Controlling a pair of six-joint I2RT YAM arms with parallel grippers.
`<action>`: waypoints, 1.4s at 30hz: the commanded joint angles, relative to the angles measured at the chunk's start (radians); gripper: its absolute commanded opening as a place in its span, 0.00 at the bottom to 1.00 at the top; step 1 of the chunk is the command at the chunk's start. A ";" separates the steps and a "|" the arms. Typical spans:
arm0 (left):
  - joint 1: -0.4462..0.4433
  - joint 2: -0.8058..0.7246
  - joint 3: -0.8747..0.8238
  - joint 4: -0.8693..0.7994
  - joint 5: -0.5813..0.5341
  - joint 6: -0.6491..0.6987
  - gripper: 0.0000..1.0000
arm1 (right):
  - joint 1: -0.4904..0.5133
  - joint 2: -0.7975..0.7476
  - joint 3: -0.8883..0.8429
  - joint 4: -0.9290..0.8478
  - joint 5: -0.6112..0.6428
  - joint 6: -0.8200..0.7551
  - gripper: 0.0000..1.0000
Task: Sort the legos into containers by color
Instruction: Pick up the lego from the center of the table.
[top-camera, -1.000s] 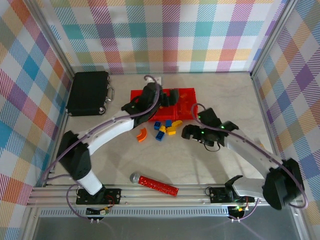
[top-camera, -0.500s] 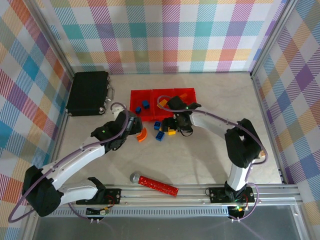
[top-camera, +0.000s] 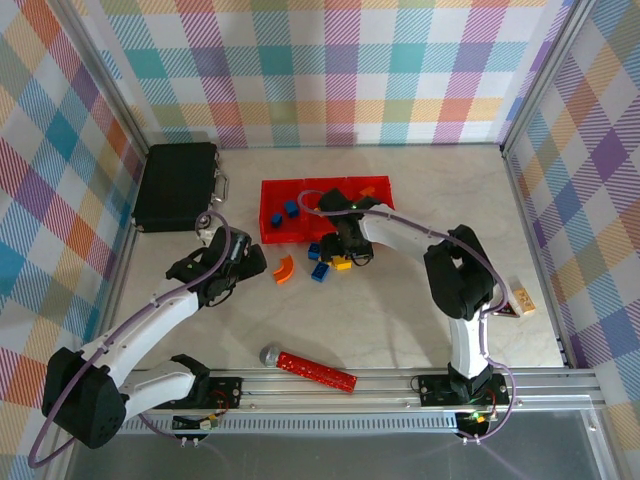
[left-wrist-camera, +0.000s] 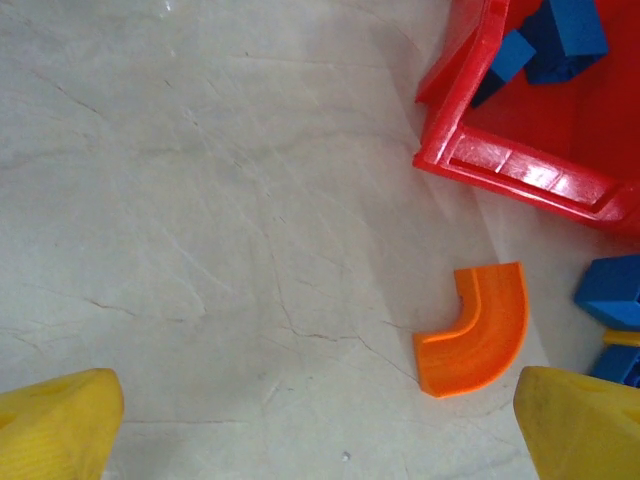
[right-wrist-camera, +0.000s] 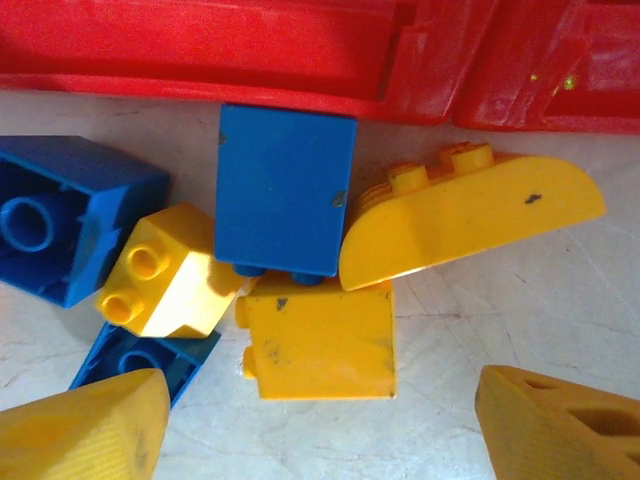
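Three joined red containers (top-camera: 372, 190) stand at the back, and the left one holds blue legos (top-camera: 285, 212). In front of them lies a pile of blue and yellow legos (top-camera: 330, 262). My right gripper (top-camera: 348, 245) hangs over that pile, open. In the right wrist view a square yellow brick (right-wrist-camera: 320, 340) lies just beyond the right gripper (right-wrist-camera: 320, 430), with a blue brick (right-wrist-camera: 285, 190) and a rounded yellow brick (right-wrist-camera: 470, 215) behind it. An orange curved piece (top-camera: 285, 270) lies left of the pile. My left gripper (top-camera: 252, 265) is open just left of it, over bare table (left-wrist-camera: 200, 250), with the curved piece (left-wrist-camera: 475, 330) ahead on the right.
A black case (top-camera: 178, 185) sits at the back left. A long red studded bar (top-camera: 315, 368) with a grey ball end lies near the front rail. A small tan object (top-camera: 522, 297) rests at the far right. Checked walls close three sides.
My left arm has pulled back from the containers to the table left of the orange curved piece. My right arm has swung in over the pile, and its jaws have narrowed a little.
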 joint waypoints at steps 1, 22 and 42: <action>0.017 0.023 0.004 0.021 0.046 -0.015 1.00 | 0.006 0.023 0.025 -0.056 0.030 -0.021 0.79; 0.024 0.075 0.013 0.054 0.069 0.026 1.00 | 0.006 0.081 0.052 -0.026 0.021 -0.084 0.56; 0.024 0.060 0.004 0.090 0.082 0.042 1.00 | -0.001 -0.069 0.285 -0.026 0.026 -0.223 0.43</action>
